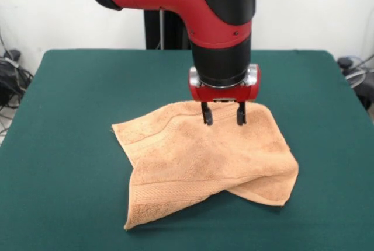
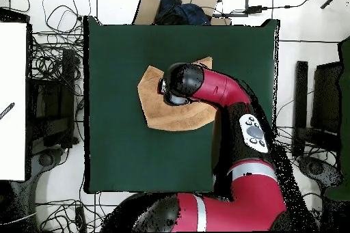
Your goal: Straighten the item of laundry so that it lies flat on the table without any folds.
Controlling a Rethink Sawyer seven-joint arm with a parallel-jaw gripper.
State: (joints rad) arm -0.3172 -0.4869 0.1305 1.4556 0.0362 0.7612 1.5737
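The peach-orange towel (image 1: 204,163) lies crumpled near the middle of the dark green table (image 1: 70,146). Its right side is folded over on itself, and a corner with a woven band (image 1: 169,195) sticks out toward the front left. My gripper (image 1: 223,115) points straight down over the towel's middle. Its two fingers (image 1: 205,114) are apart with nothing between them, and their tips are some way above the cloth. In the overhead view the arm's wrist (image 2: 181,85) hides the gripper and covers part of the towel (image 2: 154,104).
The table (image 2: 116,155) is much larger than the towel. Off the table, tangled cables (image 2: 51,73) run along one side, a cardboard box (image 2: 171,1) stands beyond the far edge, and a white surface (image 2: 14,100) is at the picture's left.
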